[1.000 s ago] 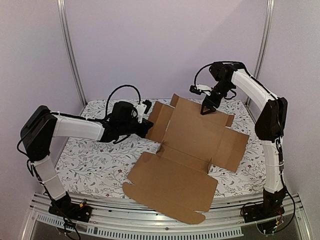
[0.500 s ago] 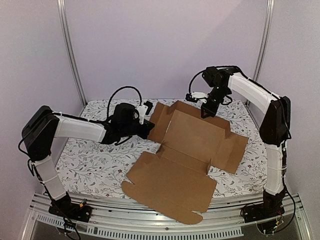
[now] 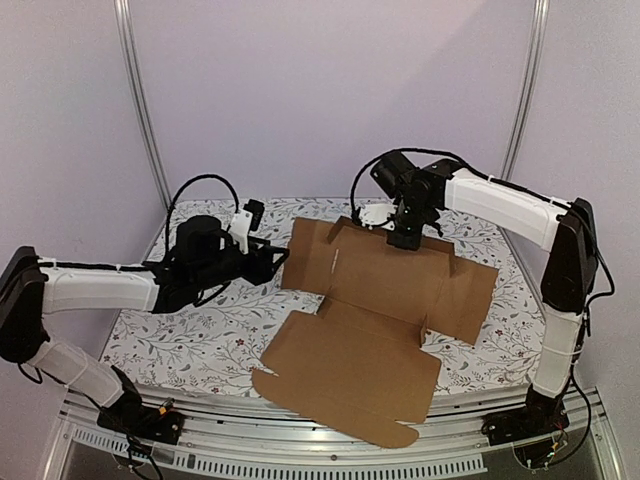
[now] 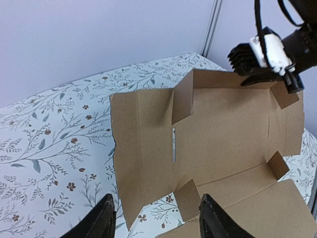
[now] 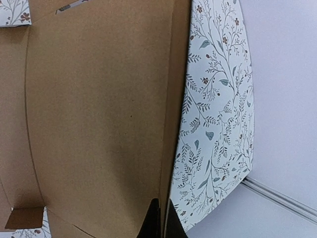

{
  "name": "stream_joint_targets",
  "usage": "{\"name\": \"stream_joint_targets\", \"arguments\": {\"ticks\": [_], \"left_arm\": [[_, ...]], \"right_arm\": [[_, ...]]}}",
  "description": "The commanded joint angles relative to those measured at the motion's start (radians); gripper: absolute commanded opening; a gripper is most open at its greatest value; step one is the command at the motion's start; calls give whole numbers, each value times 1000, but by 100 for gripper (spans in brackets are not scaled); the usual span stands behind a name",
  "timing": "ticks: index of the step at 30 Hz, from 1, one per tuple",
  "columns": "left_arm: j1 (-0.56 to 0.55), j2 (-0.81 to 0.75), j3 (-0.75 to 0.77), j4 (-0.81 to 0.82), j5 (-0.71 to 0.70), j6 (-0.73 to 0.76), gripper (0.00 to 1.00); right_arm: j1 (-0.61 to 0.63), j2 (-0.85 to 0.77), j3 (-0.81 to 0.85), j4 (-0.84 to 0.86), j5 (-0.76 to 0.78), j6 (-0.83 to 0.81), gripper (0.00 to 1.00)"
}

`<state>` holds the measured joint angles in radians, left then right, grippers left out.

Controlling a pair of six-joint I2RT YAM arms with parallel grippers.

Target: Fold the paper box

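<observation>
One paper box point(image 3: 385, 290) lies mostly open in the middle of the table point(image 3: 190, 320), its near panel overhanging the near edge. Of the two tools, the left tool point(image 4: 156, 218) has let go and backed off left, jaws apart and empty. Farther back, the right tool point(image 5: 159, 218) has slid left and now pinches the box's far wall, so folding that wall likely comes next.

Plain pale lilac wall point(image 3: 330, 90) right across the back, evenly lit. Two silver metal posts point(image 3: 140, 110) run up it, one on each side. Below, a white tablecloth point(image 3: 190, 335) with a leafy floral print, and a slotted metal rail point(image 3: 300, 458) along the near edge.
</observation>
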<state>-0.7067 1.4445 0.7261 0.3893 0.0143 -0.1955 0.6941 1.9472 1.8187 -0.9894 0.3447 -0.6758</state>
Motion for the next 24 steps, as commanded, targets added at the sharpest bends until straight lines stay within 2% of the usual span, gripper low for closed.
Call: {"name": "stream_joint_targets", "arguments": {"ticks": [1,5,9,14,20,24], "left_arm": [[4,-135,-93,32,-105,-35,64],[70,-136,-118,-19,-206,-146,68],[154,-66,-101,-12,-174,-216,65],[210,53,-15,-8,-125,-221,61],[256,256,86,78,34,-194,58],[257,357,146,154,178,-178,56]], "right_arm": [[47,-49,-105,132,169,-71,0],[91,-86,-167,230,239,-101,0],[101,-113,-210,387,289,-182,0],[82,-80,-242,624,301,-428,0],[61,-17,-219,781,210,-579,0],[62,0,-249,838,194,-608,0]]}}
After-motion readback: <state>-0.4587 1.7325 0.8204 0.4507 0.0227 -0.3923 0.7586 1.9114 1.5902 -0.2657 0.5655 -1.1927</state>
